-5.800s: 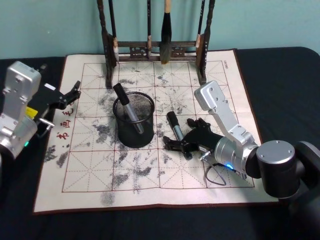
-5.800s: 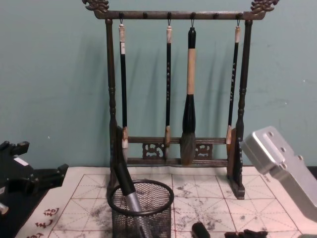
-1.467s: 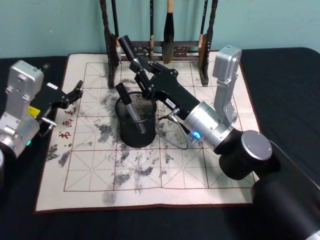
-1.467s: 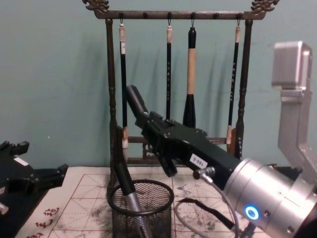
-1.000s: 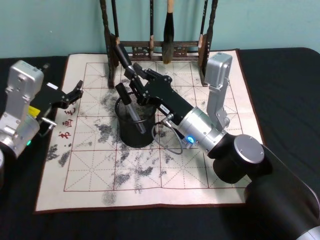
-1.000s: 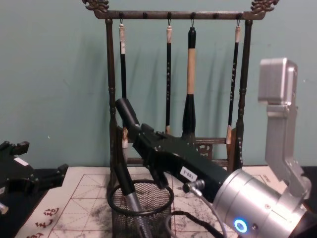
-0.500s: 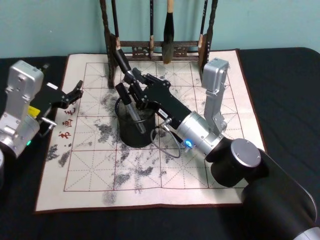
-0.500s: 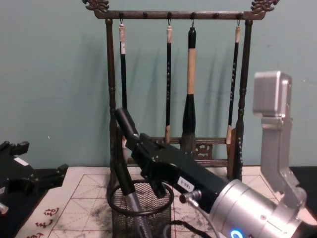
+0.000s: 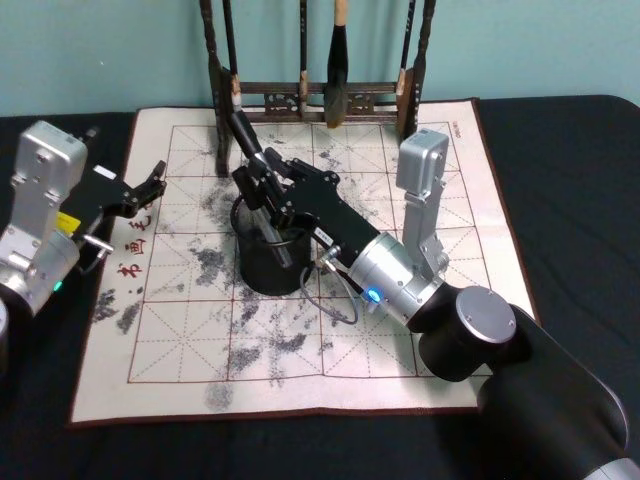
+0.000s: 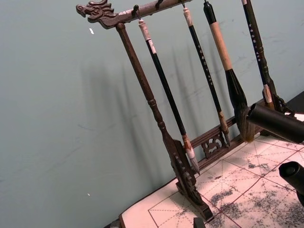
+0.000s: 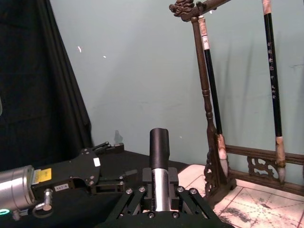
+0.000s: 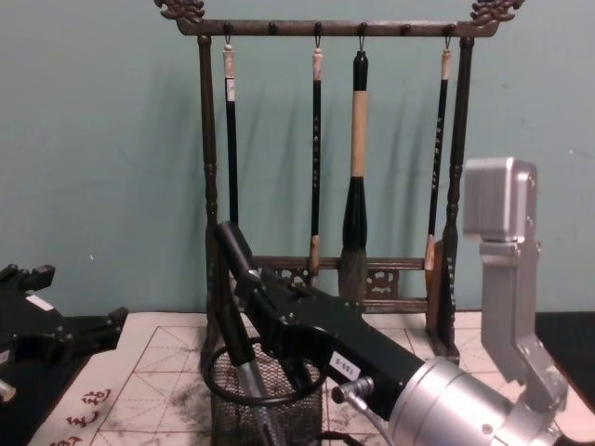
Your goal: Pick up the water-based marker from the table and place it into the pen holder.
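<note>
My right gripper (image 9: pixel 263 182) is shut on the water-based marker (image 9: pixel 243 136), a black-capped pen with a silver barrel, tilted with its cap up and back. It hangs right over the mouth of the black mesh pen holder (image 9: pixel 262 268); the marker's lower end is hidden behind the fingers. In the chest view the marker (image 12: pixel 232 244) rises from the gripper (image 12: pixel 255 286) above the holder (image 12: pixel 232 415). The right wrist view has the marker (image 11: pixel 159 145) upright between the fingers. Another marker (image 9: pixel 250 190) leans inside the holder. My left gripper (image 9: pixel 148 186) rests open at the mat's left edge.
A tall dark wooden brush rack (image 9: pixel 310 98) with several hanging brushes stands right behind the holder at the back of the white gridded mat (image 9: pixel 200 330). The black table (image 9: pixel 560 180) lies bare to the right. My right arm's elbow (image 9: pixel 420 170) stands over the mat's right side.
My right gripper has come down and forward with the marker, from above the holder to just at its rim. The left arm has not moved.
</note>
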